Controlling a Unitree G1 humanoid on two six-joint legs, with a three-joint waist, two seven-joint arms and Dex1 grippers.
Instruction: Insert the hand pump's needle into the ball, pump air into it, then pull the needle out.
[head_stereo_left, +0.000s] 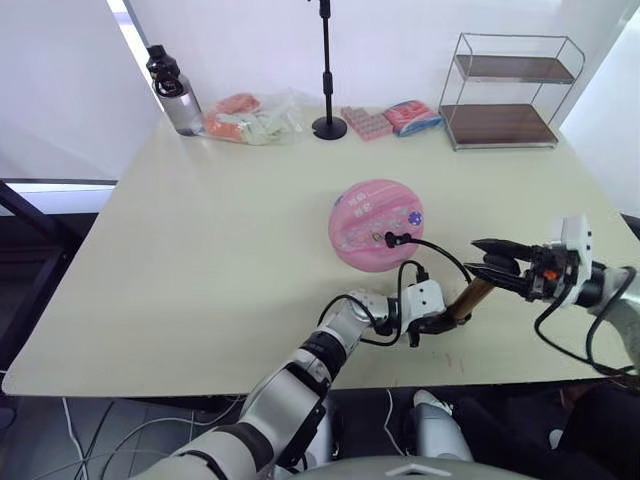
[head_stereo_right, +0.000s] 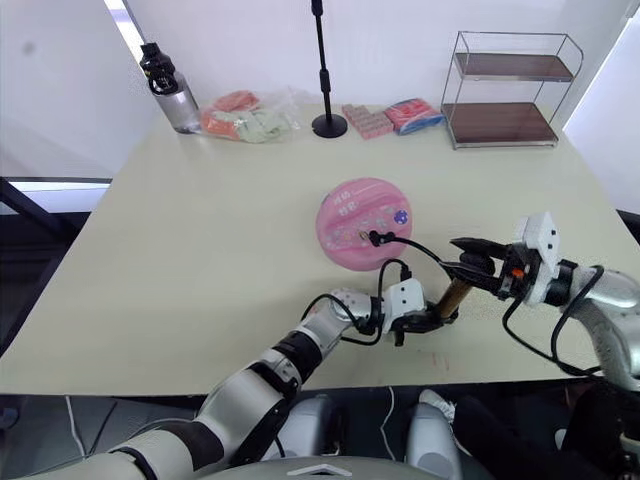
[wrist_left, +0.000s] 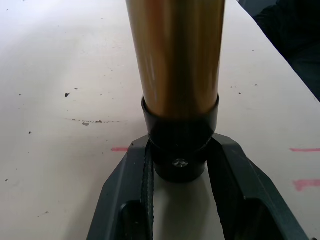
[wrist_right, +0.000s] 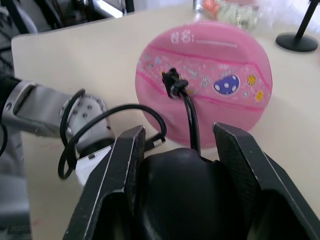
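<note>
Left hand (head_stereo_left: 437, 322) clamps hand pump (head_stereo_left: 470, 298) base; right hand (head_stereo_left: 497, 266) grips its handle. Hard strokes could yank needle (wrist_right: 172, 82) from ball (head_stereo_left: 375, 224).

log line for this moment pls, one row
stage: pumping | needle: in ball | left gripper: shut on pump barrel base | right gripper: shut on pump handle | ball: on table
</note>
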